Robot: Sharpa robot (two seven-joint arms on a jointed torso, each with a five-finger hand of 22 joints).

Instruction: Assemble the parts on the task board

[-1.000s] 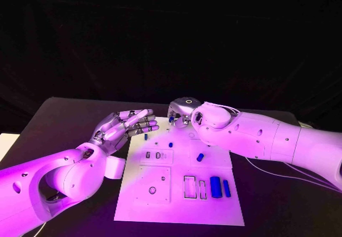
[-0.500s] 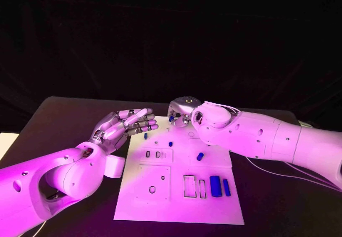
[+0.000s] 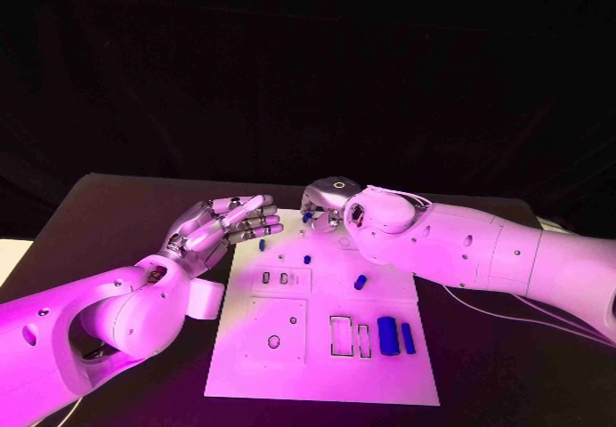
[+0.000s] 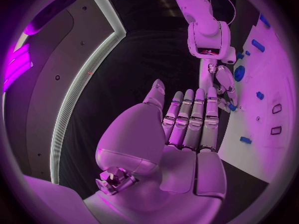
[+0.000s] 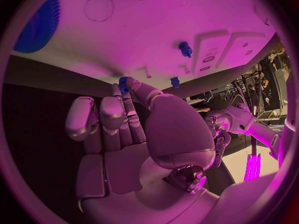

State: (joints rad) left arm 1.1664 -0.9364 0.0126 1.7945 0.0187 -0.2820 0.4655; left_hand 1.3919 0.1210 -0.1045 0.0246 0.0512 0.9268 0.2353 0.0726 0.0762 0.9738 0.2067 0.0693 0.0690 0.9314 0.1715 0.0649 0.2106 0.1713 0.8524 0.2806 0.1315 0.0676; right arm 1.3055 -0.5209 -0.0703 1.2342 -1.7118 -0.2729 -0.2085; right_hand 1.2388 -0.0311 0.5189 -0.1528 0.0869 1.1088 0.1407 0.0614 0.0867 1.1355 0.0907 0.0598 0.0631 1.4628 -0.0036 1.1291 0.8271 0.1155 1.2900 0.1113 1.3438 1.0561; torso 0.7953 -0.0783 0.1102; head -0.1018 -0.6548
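The white task board [image 3: 321, 365] lies in the middle of the table. My right hand [image 3: 328, 201] hovers over the board's far edge and pinches a small blue gear [image 5: 124, 81] between thumb and a fingertip. A large blue gear [image 5: 36, 25] lies flat on the board close to that hand. My left hand [image 3: 221, 227] hangs at the board's far left corner, fingers stretched out side by side, palm bare [image 4: 187, 129]. Several blue parts lie on the board: a short peg [image 3: 307, 260], a slanted pin [image 3: 360, 283] and two long bars [image 3: 388, 336] near the right edge.
Rectangular slots [image 3: 343, 336] and small holes [image 3: 273, 342] are cut in the board's near half. The white block [image 3: 206, 298] beside the board's left edge is part of my left arm. Black table [image 3: 116, 213] surrounds the board.
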